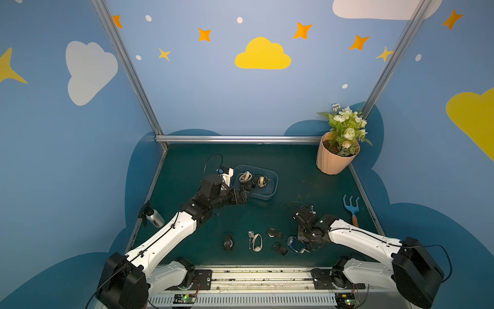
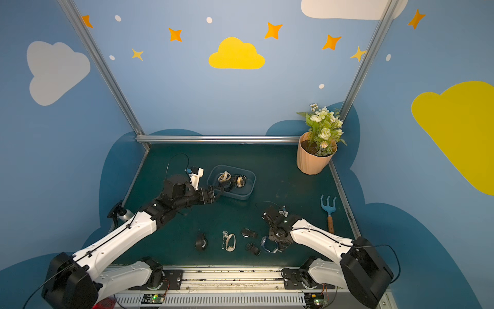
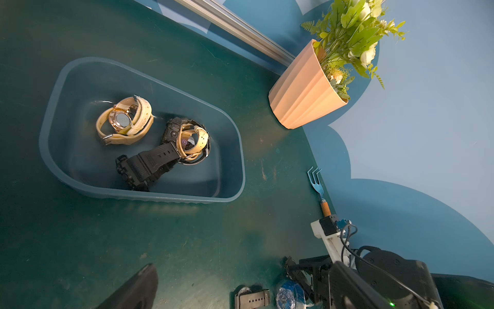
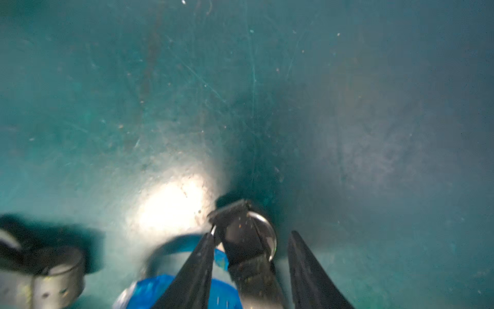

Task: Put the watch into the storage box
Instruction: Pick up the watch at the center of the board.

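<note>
4 watches lie inside the storage box (image 3: 165, 199), which stands toward the back of the green table (image 1: 307, 182), left of centre. The left gripper (image 1: 250, 191) hangs at the box's near wall, spread wide and empty. The watch (image 4: 248, 256) to be picked, black-strapped with a round silver case, lies near the table's front edge on the right. It is well apart from the box and just beside a blue watch (image 4: 160, 291). The right gripper (image 4: 251, 234) stands over it with its 2 fingers parted either side of the strap. 1 finger seems to touch the strap and a gap shows at the other, so nothing is pinched yet. For a sound grip, the strap is best centred before the fingers are closed, and the blue watch is best kept out of the bite. The strap is likely to dangle, so a straight lift and a high carry over the box wall are advised, with room left by the left gripper.
</note>
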### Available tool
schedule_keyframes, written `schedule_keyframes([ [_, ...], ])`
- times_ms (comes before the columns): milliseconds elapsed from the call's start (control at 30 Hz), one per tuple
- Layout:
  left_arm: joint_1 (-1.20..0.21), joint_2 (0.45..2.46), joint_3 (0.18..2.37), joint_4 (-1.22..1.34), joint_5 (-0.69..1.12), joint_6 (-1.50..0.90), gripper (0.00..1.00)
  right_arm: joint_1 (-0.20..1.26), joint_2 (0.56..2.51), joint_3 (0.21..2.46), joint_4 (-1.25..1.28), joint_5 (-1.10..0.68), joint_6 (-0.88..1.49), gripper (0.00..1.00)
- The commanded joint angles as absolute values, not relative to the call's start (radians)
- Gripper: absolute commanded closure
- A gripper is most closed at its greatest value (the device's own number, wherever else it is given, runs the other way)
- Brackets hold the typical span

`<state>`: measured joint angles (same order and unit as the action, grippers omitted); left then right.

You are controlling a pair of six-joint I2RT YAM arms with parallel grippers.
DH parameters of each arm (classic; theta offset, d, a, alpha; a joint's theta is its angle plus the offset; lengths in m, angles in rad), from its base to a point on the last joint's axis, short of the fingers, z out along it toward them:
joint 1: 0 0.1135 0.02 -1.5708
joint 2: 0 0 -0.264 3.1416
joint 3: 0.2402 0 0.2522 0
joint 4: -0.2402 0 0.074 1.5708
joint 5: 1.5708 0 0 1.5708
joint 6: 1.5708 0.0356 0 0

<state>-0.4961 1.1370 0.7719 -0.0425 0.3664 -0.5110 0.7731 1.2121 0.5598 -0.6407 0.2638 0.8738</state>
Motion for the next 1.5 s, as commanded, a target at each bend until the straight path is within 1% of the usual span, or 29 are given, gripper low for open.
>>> schedule_keyframes([
  [0,-0.498,1.145,0.771,-0.044,0.366,-0.505,0.0,0.762,1.237,0.569,-0.615,0.26,0.864,0.59],
  [200,-0.499,1.147,0.775,-0.046,0.365,-0.503,0.0,0.754,1.256,0.575,-0.603,0.289,0.841,0.72],
  [633,-0.499,1.143,0.775,-0.057,0.358,-0.503,0.0,0.721,1.352,0.651,-0.534,0.317,0.745,0.84],
  [733,-0.497,1.139,0.776,-0.058,0.354,-0.503,0.0,0.713,1.378,0.666,-0.52,0.318,0.718,0.89],
  [833,-0.499,1.138,0.776,-0.064,0.353,-0.502,0.0,0.709,1.393,0.727,-0.519,0.331,0.684,0.92],
  [1233,-0.499,1.131,0.776,-0.067,0.349,-0.498,0.0,0.707,1.385,0.832,-0.556,0.376,0.609,0.98],
  [1467,-0.499,1.128,0.772,-0.071,0.345,-0.493,0.0,0.719,1.355,0.945,-0.595,0.39,0.554,0.97],
])
